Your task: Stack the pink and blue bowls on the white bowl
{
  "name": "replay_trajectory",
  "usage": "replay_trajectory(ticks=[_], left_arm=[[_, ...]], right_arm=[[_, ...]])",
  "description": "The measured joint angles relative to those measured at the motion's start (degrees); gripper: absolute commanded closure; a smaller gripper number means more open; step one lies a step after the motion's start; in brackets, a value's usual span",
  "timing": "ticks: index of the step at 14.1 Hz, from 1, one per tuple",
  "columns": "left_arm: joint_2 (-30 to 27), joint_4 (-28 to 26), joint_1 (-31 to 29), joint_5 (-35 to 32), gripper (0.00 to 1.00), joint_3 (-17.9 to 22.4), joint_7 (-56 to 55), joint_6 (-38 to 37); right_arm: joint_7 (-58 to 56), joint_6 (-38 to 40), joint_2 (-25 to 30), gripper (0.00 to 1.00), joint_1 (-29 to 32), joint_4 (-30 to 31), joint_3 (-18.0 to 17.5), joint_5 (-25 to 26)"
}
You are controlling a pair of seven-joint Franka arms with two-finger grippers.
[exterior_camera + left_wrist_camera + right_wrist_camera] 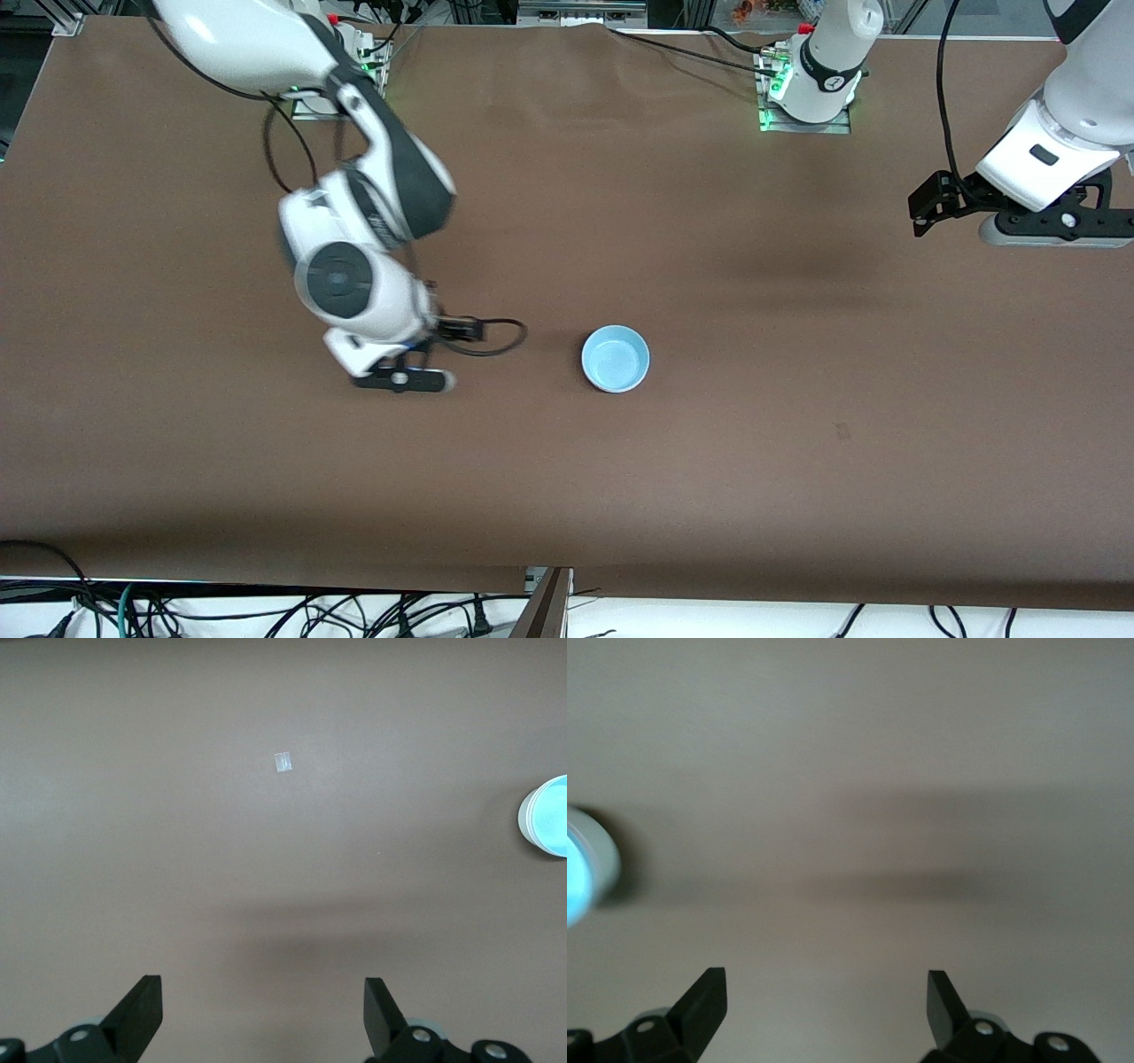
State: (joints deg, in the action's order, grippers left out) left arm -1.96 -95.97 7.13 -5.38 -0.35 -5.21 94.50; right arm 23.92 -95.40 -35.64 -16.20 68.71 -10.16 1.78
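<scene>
A light blue bowl point(616, 357) stands upright near the middle of the brown table. Only its blue inside shows from above. Its outer wall looks pale whitish in the left wrist view point(545, 815) and in the right wrist view point(580, 870), and I cannot tell if another bowl is under it. No separate pink bowl or white bowl is in view. My right gripper point(403, 381) is open and empty, well above the table beside the bowl toward the right arm's end point(824, 1005). My left gripper point(1059, 232) is open and empty over the table at the left arm's end point(263, 1010).
The table point(797, 496) is covered in plain brown. A small pale tape mark point(283, 761) lies on it, under the left wrist camera's view. Cables point(266, 611) hang along the table's edge nearest the front camera.
</scene>
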Motion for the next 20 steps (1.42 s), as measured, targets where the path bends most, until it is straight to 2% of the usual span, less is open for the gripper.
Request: replay_trajectory(ticks=[4,8,11,13,20], left_arm=[[-0.56,-0.22,0.02,0.01,0.0,0.01,0.0,-0.09],[-0.56,-0.49,0.51,0.04,0.0,-0.87,-0.04,-1.16],[-0.56,-0.53,0.52,0.04,0.0,-1.07,-0.04,-1.33],[-0.56,-0.54,0.52,0.04,0.0,-1.06,-0.04,-1.38],[-0.56,-0.54,0.46,2.36,0.0,-1.01,-0.08,-1.38]], right_arm=[[-15.09,10.81,10.79,0.0,7.22,3.26,3.19,0.04],[-17.09,16.34,21.45,0.0,9.26,6.8,8.33,0.02],[-17.37,17.04,27.75,0.0,10.78,7.71,9.65,0.04],[-17.79,18.02,29.27,0.0,12.05,8.83,9.72,0.03],[-21.41,19.09,28.79,0.0,13.15,10.5,9.75,0.04]])
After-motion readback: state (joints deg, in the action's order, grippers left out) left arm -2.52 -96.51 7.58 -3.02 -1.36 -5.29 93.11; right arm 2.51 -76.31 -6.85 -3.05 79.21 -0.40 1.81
